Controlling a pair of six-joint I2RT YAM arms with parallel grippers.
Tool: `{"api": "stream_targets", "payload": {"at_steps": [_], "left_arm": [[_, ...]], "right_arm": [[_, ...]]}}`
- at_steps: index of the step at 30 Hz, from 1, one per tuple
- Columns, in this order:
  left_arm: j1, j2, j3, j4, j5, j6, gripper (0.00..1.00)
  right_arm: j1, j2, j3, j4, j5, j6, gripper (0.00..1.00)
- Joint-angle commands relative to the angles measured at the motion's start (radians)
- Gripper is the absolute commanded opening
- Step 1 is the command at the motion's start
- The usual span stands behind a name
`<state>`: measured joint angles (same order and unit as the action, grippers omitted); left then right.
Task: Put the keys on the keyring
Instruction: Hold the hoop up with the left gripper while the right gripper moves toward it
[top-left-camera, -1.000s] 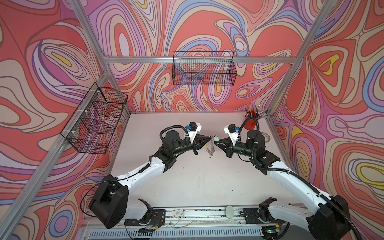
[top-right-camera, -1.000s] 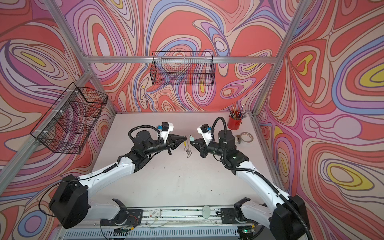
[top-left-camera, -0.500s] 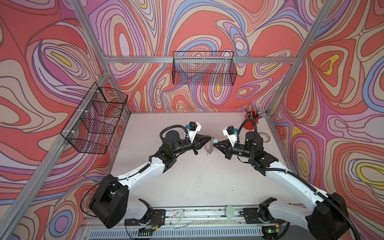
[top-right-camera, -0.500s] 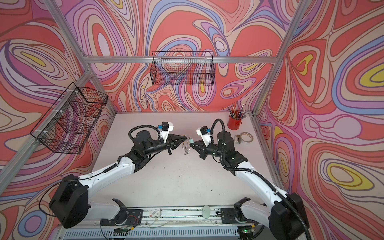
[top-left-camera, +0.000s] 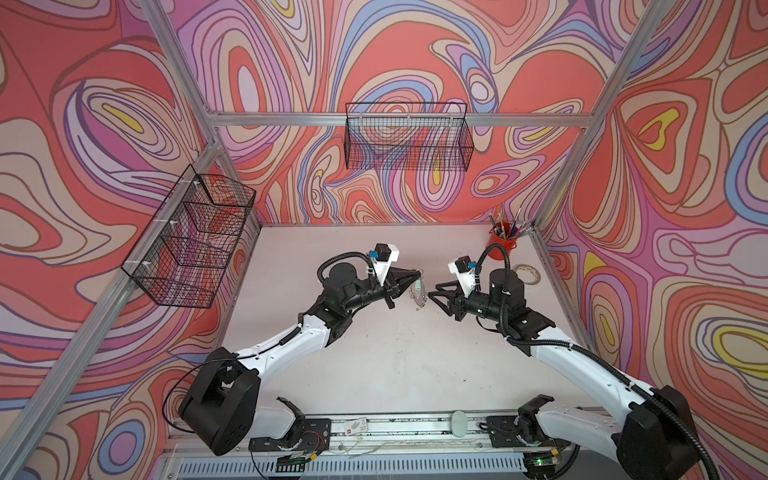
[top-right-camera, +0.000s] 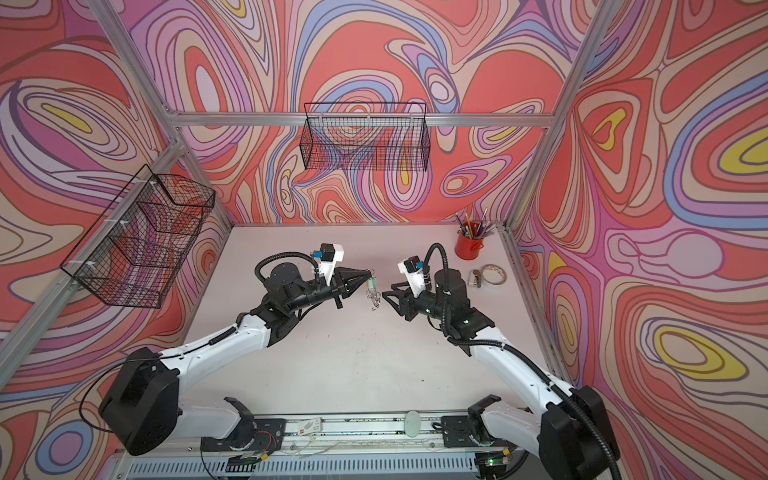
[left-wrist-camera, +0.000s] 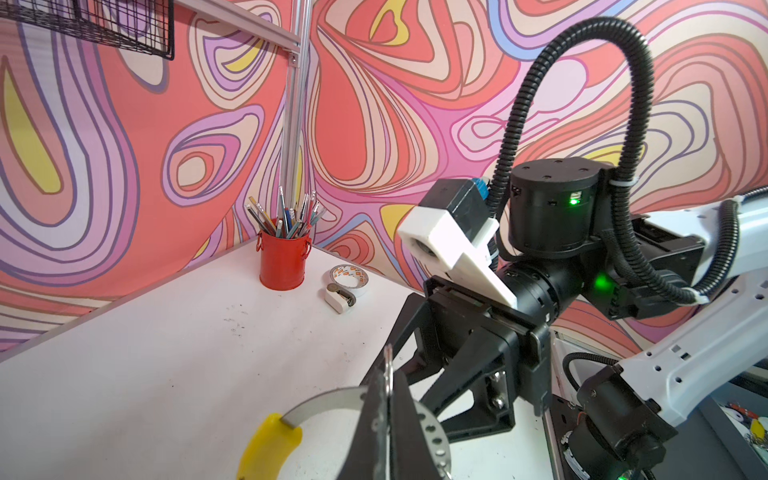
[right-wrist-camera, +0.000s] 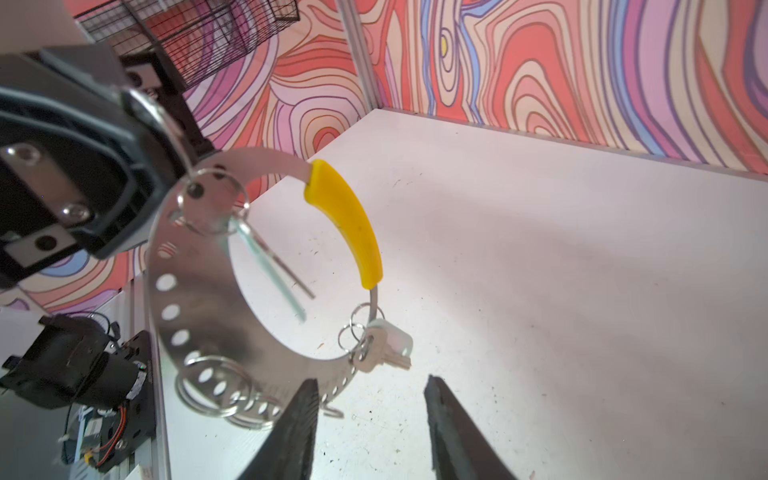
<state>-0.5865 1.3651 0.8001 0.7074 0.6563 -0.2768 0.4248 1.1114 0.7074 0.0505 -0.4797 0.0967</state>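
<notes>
Nearest me is the front rail (top-left-camera: 415, 428) with both arm bases bolted on; behind it is the white table (top-left-camera: 374, 365), scuffed with dark specks; both arms reach in and meet nose to nose at mid-table.

The left gripper (top-left-camera: 417, 273) is clamped tight on the keyring (top-left-camera: 419, 291); the left wrist view shows the grey rim pinched between its fingers (left-wrist-camera: 401, 415); the hoop hangs on edge below the tips, up off the table. A yellow sleeve (right-wrist-camera: 345, 220) covers one stretch of the hoop; the rest of the band is punched with holes and carries wire loops (right-wrist-camera: 232, 405).

The keys (right-wrist-camera: 386, 345) are both on the ring; this one, with a whitish tag, dangles from small loops by the sleeve's lower end; the second key (right-wrist-camera: 282, 264), with a pale greenish tag, hangs from a loop right beside the left gripper's grip.

The right gripper (top-left-camera: 433, 290) faces the ring and sits just beside it; its jaws stand clearly parted with nothing between them; one of its fingers (right-wrist-camera: 301, 428) overlaps the hoop's lower rim in the right wrist view, and I cannot tell if it touches.

Further back, near the right corner, a tape roll (top-right-camera: 494, 274) lies flat; just past it is a red cup (top-right-camera: 467, 247) stuffed with pens. Farthest off are the wire baskets: a side basket (top-left-camera: 191, 241) on the left wall and a back basket (top-left-camera: 407, 141) on the rear wall.
</notes>
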Motion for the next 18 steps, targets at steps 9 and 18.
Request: {"api": "stream_targets", "payload": {"at_steps": [9, 18], "left_arm": [[0.017, -0.046, -0.011, -0.117, 0.006, 0.016, 0.00], [0.016, 0.025, 0.089, -0.472, -0.013, 0.082, 0.00]], "right_arm": [[-0.003, -0.143, -0.049, -0.007, 0.385, 0.029, 0.98], [-0.004, -0.155, -0.085, 0.023, 0.485, 0.058, 0.98]]}}
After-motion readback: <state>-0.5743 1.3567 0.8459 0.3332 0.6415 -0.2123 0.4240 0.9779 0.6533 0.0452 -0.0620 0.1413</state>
